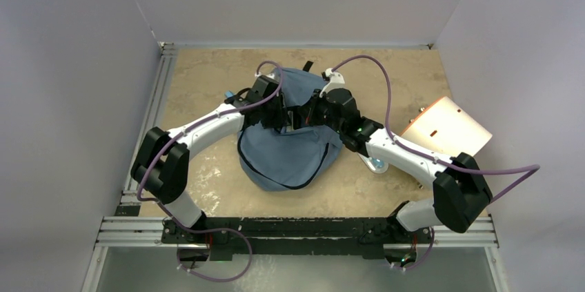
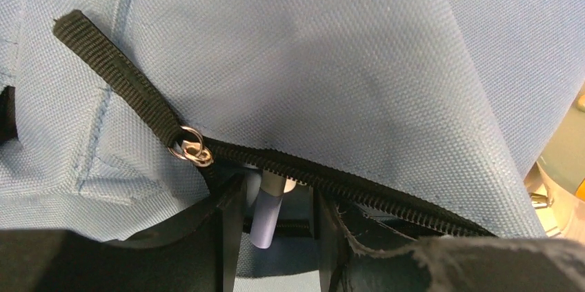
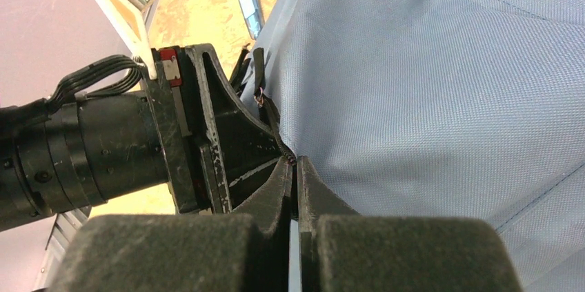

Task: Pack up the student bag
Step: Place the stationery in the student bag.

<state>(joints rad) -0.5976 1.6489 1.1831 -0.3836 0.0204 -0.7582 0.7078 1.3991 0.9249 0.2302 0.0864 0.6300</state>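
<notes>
Slate-blue fabric fills most of what I see: the student bag (image 1: 290,154) lies slumped in the middle of the table (image 1: 386,78), between the two arms, with its black zipper (image 2: 359,192) curving across the front. On the left wrist camera a black pull strap (image 2: 114,74) runs up and to the left from a small metal ring (image 2: 192,147) at the end of the zipper line.

My right end effector (image 3: 295,188) sits at the bag's upper edge with its jaws drawn almost together, a thin slit between them, and the toothed zipper edge pinched at the tips. My left end effector (image 2: 276,237) meets the same edge from the other side. Its jaws stand a moderate way apart, with the zipper tape crossing over their tips and a pale lavender cylinder (image 2: 265,216) showing in the gap. I cannot tell whether they are clamping the fabric.

Further out, a beige folder (image 1: 448,126) with an orange edge lies on the table to the right of the bag, beyond my right arm. A small blue object (image 3: 250,12) rests on the table just beside the bag's far left edge.
</notes>
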